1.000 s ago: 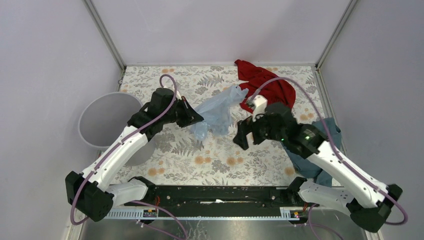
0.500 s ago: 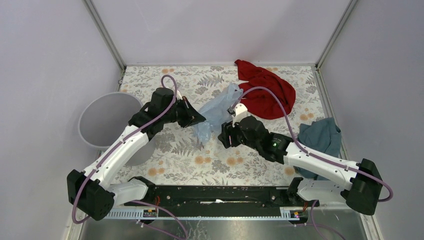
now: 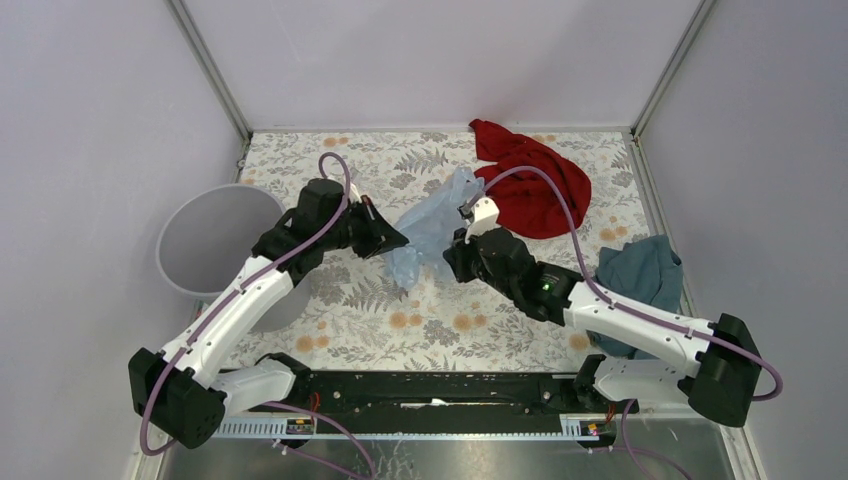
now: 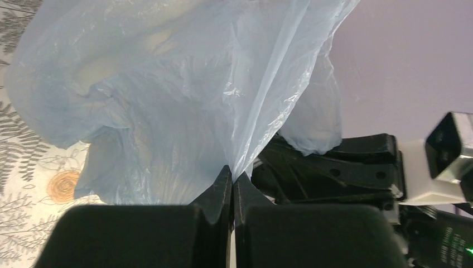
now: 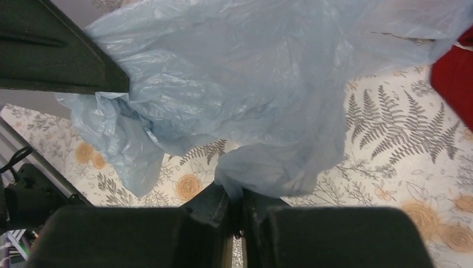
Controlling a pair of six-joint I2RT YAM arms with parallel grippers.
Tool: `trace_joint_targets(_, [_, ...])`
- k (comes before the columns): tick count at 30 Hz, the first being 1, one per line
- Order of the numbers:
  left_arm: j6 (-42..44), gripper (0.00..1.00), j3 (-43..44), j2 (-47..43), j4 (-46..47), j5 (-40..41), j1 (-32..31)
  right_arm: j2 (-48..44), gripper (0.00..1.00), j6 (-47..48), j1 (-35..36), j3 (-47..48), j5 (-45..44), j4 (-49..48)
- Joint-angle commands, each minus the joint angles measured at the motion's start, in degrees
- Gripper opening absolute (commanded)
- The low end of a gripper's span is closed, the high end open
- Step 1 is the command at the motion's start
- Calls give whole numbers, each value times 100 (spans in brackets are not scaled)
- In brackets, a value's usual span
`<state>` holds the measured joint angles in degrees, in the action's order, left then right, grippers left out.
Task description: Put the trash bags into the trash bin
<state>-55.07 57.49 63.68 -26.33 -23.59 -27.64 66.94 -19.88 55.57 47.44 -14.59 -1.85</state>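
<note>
Pale-blue plastic bag [image 3: 432, 222] hangs crumpled between the two arms in the top view, above the middle of the floral tabletop [image 3: 450, 325]. The left gripper [image 3: 398, 240] meets the bag's left edge and the right gripper [image 3: 449, 258] its lower right. The light-grey trash bin [image 3: 172, 232] stands at the table's left edge, well apart from the bag, with nothing of the bag in it. A red cloth [image 3: 535, 185] lies at the far right and a dark teal cloth [image 3: 640, 272] near the right edge.

From the left wrist, the left gripper [image 4: 232, 187] has its jaws pressed together on a thin fold of the bag [image 4: 167, 84], which billows up and away from them.

From the right wrist, the right gripper [image 5: 234, 202] has its jaws drawn almost together, pinching a bulging fold of the bag [image 5: 245, 84]. The red cloth [image 5: 456, 78] shows at the right edge.
</note>
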Motion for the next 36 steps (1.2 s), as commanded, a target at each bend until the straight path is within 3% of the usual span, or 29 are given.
trace_joint_targets(1, [575, 0, 296, -107, -511, 591, 48, -384, 9, 159, 39, 353, -468, 827])
trace_joint_targets(5, [971, 0, 457, -137, -959, 754, 233, -1339, 11, 115, 33, 370, -825, 1938])
trace_joint_targets(10, [1544, 0, 693, -146, -1328, 863, 472, -2191, 21, 832, 12, 333, 809, 2723])
trace_joint_targets(12, [1776, 0, 902, -67, -1650, 1176, 533, -2049, 2, 759, -22, 784, 1483, 3266])
trace_joint_targets(14, [1973, 0, 1078, -26, -1906, 1559, 570, -2118, 0, 589, -20, 1084, 1990, 3420])
trace_joint_targets(17, [2232, 0, 1204, -35, -2093, 1988, 582, -2689, 0, 543, -22, 1106, 1214, 3402])
trace_joint_targets(21, [2479, 0, 1270, 16, -2249, 2336, 588, -2947, 0, 717, -18, 1616, -424, 4184])
trace_joint_targets(23, [2548, 0, 1213, 21, -2273, 2639, 593, -2982, 0, 771, -21, 1954, -816, 4467])
trace_joint_targets(30, [2617, 0, 977, 42, -2101, 2097, 604, -2935, 0, 1047, -20, 2402, -776, 4691])
trace_joint_targets(35, [2819, 0, 1033, 100, -2096, 1664, 607, -2667, 0, 1274, -23, 2677, -140, 4918])
trace_joint_targets(36, [2869, 4, 1065, 121, -2096, 1433, 609, -2546, 0, 1203, -18, 2728, 160, 4881])
